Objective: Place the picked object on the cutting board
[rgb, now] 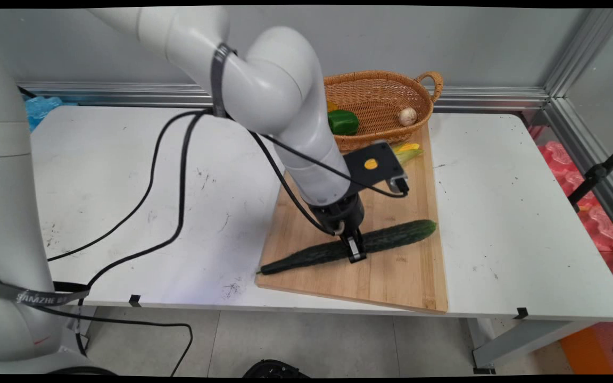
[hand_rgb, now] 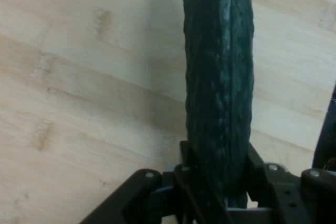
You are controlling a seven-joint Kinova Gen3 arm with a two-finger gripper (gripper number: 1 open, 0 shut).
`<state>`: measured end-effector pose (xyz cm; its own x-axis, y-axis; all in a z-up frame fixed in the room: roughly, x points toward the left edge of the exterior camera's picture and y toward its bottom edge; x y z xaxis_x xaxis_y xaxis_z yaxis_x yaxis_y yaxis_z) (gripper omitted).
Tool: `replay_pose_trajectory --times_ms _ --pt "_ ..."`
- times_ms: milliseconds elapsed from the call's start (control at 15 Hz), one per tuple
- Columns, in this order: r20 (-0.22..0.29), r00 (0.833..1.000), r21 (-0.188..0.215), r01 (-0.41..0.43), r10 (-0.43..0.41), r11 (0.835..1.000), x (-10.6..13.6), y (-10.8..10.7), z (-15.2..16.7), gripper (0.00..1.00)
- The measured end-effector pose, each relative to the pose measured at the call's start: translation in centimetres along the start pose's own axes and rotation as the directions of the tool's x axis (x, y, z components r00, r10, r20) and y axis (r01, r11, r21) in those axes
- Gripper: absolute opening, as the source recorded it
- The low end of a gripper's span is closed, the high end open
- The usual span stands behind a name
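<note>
A long dark green cucumber (rgb: 306,255) stretches over the wooden cutting board (rgb: 391,282), its thin end pointing to the board's left edge. My gripper (rgb: 355,249) stands straight down over the cucumber's middle, its fingers pressed against both sides. In the hand view the cucumber (hand_rgb: 218,66) runs up from between the black fingers (hand_rgb: 183,157), which sit tight on its flanks, and the gripper (hand_rgb: 218,158) is shut on it. The cucumber is held just above the board (hand_rgb: 79,103).
A wicker basket (rgb: 386,90) stands at the board's far end, holding a green pepper (rgb: 343,122) and a small pale bulb (rgb: 407,116). A yellow-green flower-like vegetable (rgb: 408,151) lies just in front of the basket. Black cables hang over the table's left half.
</note>
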<state>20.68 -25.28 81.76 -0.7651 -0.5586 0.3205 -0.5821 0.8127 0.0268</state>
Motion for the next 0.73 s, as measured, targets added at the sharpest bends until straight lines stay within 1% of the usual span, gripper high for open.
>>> replay_pose_trajectory --times_ms 333,400,733 --pt "0.019 1.0 -0.001 0.003 -0.002 1.0 0.0 0.0 2.3 0.0" --pt "0.019 1.0 -0.001 0.0 0.0 1.0 0.1 0.0 2.5 1.0" --pt "-0.003 1.0 0.001 -0.021 0.021 1.0 0.6 -0.3 2.2 1.0"
